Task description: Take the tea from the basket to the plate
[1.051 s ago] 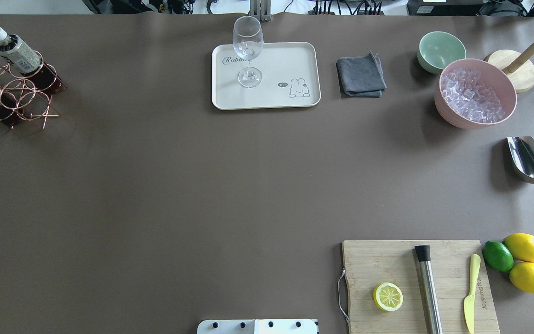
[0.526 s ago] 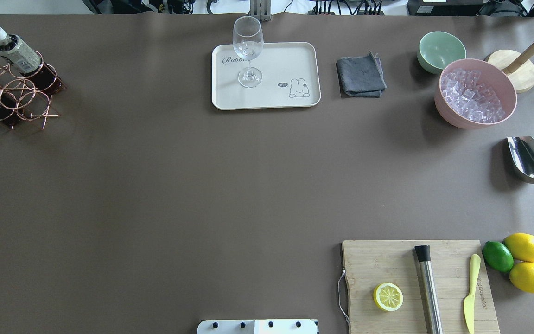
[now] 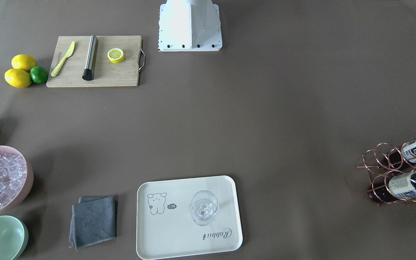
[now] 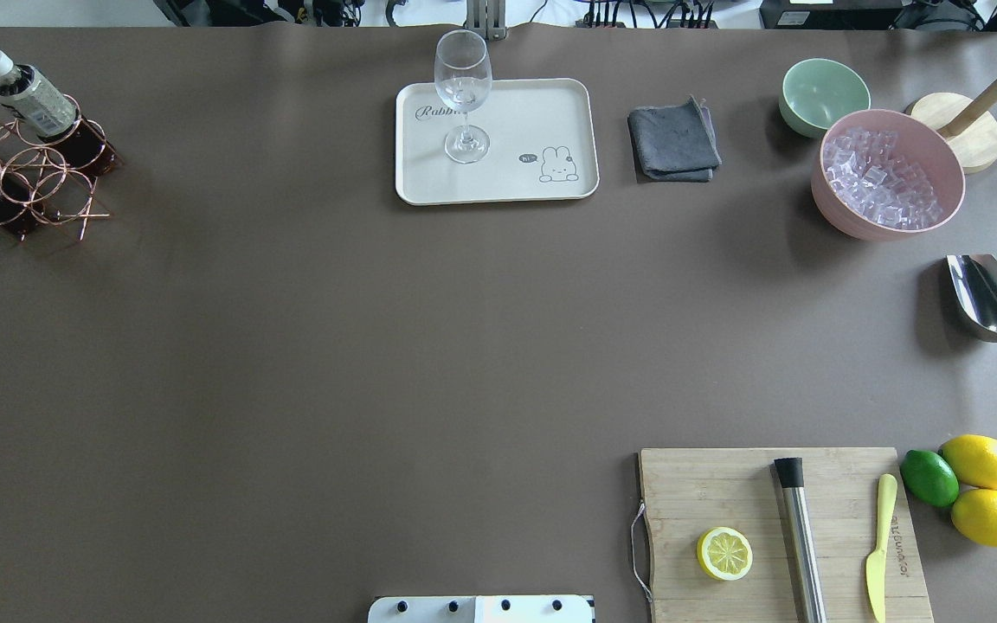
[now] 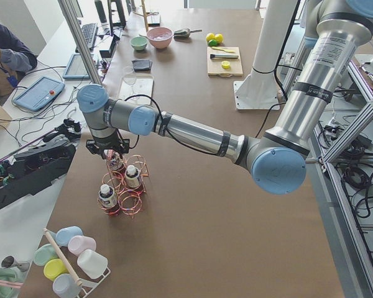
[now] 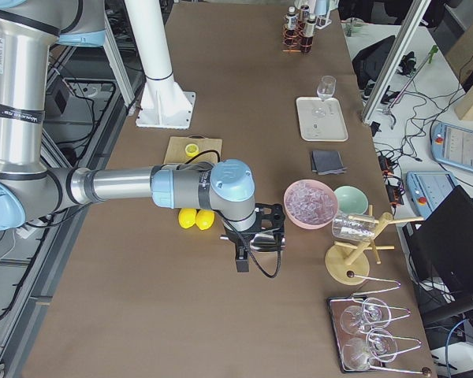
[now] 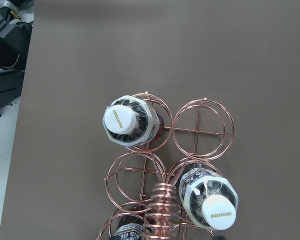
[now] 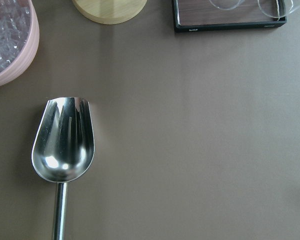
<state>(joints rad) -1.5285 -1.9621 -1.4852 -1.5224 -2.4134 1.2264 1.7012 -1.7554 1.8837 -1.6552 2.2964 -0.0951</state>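
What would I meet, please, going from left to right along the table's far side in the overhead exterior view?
Copper wire basket holding the tea → plate → grey cloth → mint-green bowl → pink bowl of ice.

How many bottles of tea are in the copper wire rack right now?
3, all in the rack, by the left wrist view: the upper-left bottle, the lower-right bottle, and the third bottle, half cut off at the bottom edge. None appears hidden.
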